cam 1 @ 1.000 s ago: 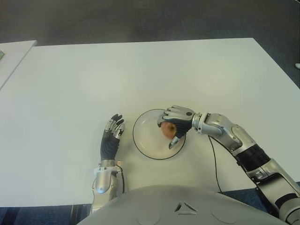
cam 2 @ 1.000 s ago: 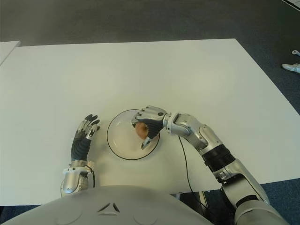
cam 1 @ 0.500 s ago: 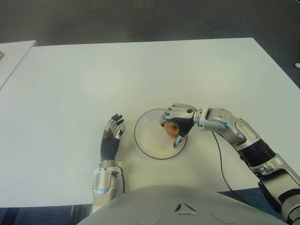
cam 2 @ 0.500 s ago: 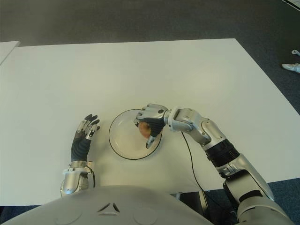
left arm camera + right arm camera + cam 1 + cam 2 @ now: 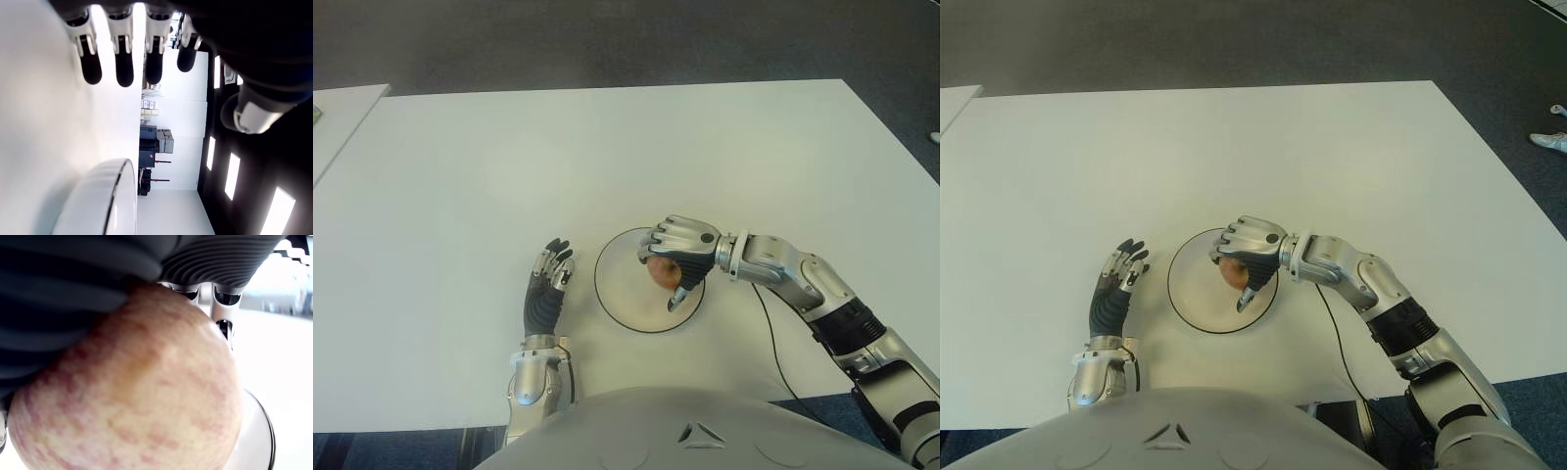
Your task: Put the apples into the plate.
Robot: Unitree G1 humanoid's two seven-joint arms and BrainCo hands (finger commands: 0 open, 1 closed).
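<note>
Torso shell [image 5: 695, 431] fills the nearest edge of the eye views, grey and curved. Just beyond it, on the robot's left, the left hand [image 5: 546, 289] shows over the white table [image 5: 460, 176], beside the plate [image 5: 622, 294] and on its left side, apart from the rim. Its fingers [image 5: 123, 68] are stretched out straight and hold nothing; the wrist view shows four dark tips side by side, with the plate's dark-edged rim close by.

On the right, the right arm [image 5: 813, 294] reaches in from the near right corner, a thin black cable [image 5: 771, 362] trailing under it across the table. The right hand [image 5: 677, 253] sits over the right part of the plate, palm down, fingers [image 5: 677, 297] curled around the apple [image 5: 664, 271]. The right wrist view is almost filled by the apple's red-streaked yellow skin pressed against the dark ribbed palm, with the plate's rim below it. Whether the apple touches the plate cannot be told.

Farther out, the table runs bare to its far edge, with dark floor [image 5: 607, 39] beyond. A second white surface [image 5: 337, 113] shows at the far left.
</note>
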